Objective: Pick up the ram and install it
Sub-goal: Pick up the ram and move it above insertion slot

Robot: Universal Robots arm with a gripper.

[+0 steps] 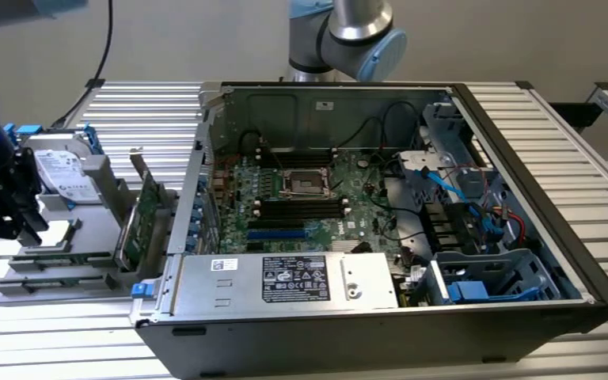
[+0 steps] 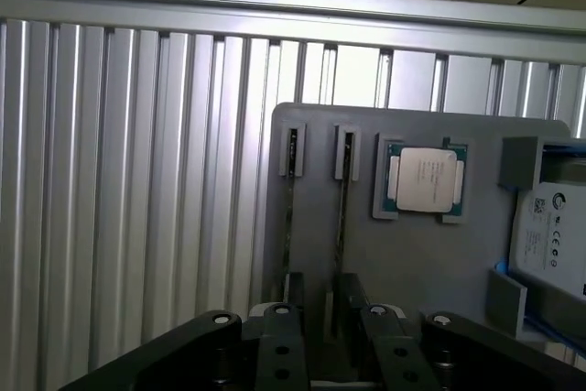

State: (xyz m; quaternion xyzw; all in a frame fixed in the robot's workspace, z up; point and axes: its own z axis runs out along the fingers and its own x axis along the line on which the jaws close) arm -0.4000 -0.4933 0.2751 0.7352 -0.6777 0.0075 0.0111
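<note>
With the gripper hanging jaws apart over the grey tray, and the ram seemingly standing on edge in the slot beside the processor, near the tray's edge, I'd worry that a slightly crooked descent jams a finger against the slot wall.

The metal table bears a grey fixture and open computer case.

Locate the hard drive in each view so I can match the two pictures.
Exterior view: the hard drive sits at the exterior view's left, in the grey holder, outside the computer case.
Wrist view: the hard drive lies in the same grey holder, beside the processor chip.
Shared landmark: the grey holder.
</note>
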